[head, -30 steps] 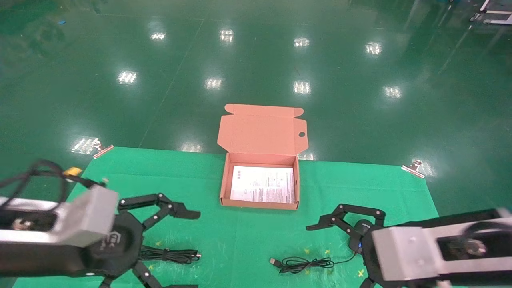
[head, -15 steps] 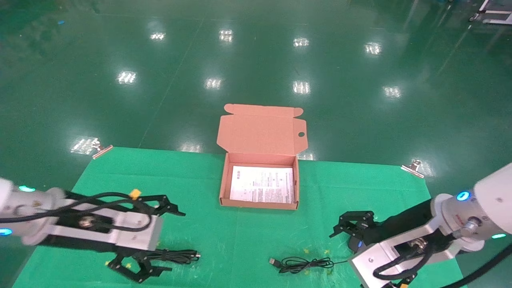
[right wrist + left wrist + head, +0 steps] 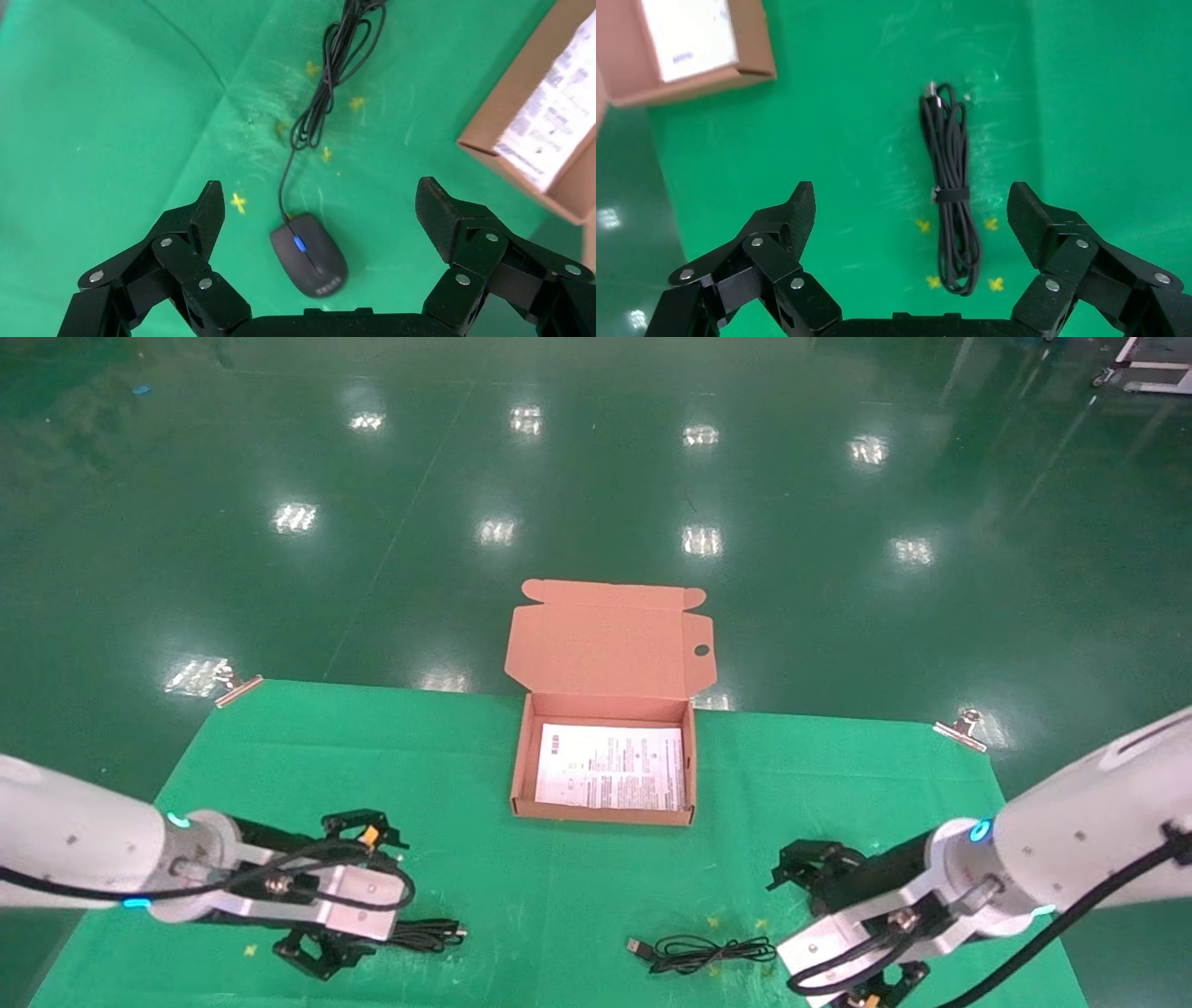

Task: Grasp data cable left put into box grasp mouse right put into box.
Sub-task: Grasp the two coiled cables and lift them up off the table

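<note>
I've got both arms low over the green cloth (image 3: 559, 896), one at each near corner.

Left gripper (image 3: 910, 210) is spread wide and holding nothing. It hangs over the data cable (image 3: 953, 203), which runs lengthwise through the gap between the fingers (image 3: 786, 221), touching neither. In the head view the left gripper (image 3: 340, 887) sits at about 8 o'clock from the box (image 3: 524, 775), with the data cable (image 3: 424, 933) poking out from under it toward 3 o'clock. The cable is a tied bundle lying flat on the cloth, plug end toward the centre, well apart from the box.

Right gripper (image 3: 320, 210) is also spread wide and holding nothing. The mouse (image 3: 308, 255) lies on the cloth in the gap between the two fingers (image 3: 450, 214), touching neither, blue wheel facing up. Its cord (image 3: 330, 70) runs away from it into a loose coil. In the head view the right gripper (image 3: 819, 882) is at about 4 o'clock from the box and hides the mouse; only the cord (image 3: 708, 951) and its USB plug show, at 9 o'clock from the gripper.

The box is at the far middle of the cloth, lid open and standing up at 12 o'clock, with a white printed sheet (image 3: 610, 778) flat inside.
</note>
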`<action>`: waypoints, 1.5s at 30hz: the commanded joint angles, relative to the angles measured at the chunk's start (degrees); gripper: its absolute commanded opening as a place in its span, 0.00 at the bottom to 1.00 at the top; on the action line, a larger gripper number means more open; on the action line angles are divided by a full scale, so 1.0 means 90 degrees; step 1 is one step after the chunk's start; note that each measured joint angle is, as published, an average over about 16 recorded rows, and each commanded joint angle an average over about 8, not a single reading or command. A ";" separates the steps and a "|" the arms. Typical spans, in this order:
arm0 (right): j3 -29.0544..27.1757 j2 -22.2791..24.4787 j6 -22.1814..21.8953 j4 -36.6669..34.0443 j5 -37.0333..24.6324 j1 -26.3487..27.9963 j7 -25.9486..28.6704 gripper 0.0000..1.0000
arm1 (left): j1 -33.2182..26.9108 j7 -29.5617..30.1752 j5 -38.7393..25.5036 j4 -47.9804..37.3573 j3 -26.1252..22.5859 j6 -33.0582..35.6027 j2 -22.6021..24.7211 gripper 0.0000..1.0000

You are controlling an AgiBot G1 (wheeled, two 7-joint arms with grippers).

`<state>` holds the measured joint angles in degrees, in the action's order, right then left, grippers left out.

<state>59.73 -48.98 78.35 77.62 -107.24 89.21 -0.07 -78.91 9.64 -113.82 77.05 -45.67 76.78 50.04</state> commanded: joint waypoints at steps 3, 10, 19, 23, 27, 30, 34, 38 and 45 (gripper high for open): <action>0.0034 -0.0022 -0.0423 -0.0016 -0.0227 -0.0320 0.0197 1.00 | 0.0174 0.0255 -0.0491 -0.0051 -0.0142 -0.0206 0.0120 1.00; 0.0043 -0.0114 -0.1053 -0.0077 -0.0462 -0.0790 0.0504 1.00 | 0.0275 0.0717 -0.1024 -0.0525 -0.0277 -0.0370 0.0415 1.00; 0.0013 -0.0268 -0.1714 -0.0291 -0.0580 -0.1264 0.0779 1.00 | 0.0049 0.0692 -0.0877 -0.2086 -0.0218 -0.0514 0.0937 1.00; 0.0016 -0.0359 -0.1920 -0.0452 -0.0586 -0.1395 0.0746 1.00 | -0.0077 0.0508 -0.0689 -0.2859 -0.0152 -0.0588 0.1138 1.00; 0.0030 -0.0448 -0.2050 -0.0634 -0.0577 -0.1462 0.0627 1.00 | -0.0212 0.0246 -0.0545 -0.3564 -0.0098 -0.0688 0.1316 1.00; 0.0048 -0.0510 -0.2162 -0.0783 -0.0623 -0.1507 0.0546 1.00 | -0.0306 0.0047 -0.0461 -0.4027 -0.0061 -0.0775 0.1432 1.00; 0.0073 -0.0588 -0.2362 -0.0968 -0.0741 -0.1594 0.0489 1.00 | -0.0415 -0.0211 -0.0371 -0.4554 -0.0016 -0.0895 0.1557 1.00; 0.0086 -0.0661 -0.2550 -0.1130 -0.0858 -0.1670 0.0495 1.00 | -0.0502 -0.0439 -0.0282 -0.4983 0.0033 -0.0999 0.1646 1.00; 0.0102 -0.0794 -0.2758 -0.1352 -0.1048 -0.1731 0.0569 0.41 | -0.0596 -0.0700 -0.0172 -0.5554 0.0097 -0.1120 0.1737 0.43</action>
<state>60.63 -55.93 53.80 65.78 -116.38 73.69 4.91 -84.17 3.76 -115.52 27.80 -44.87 66.78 65.56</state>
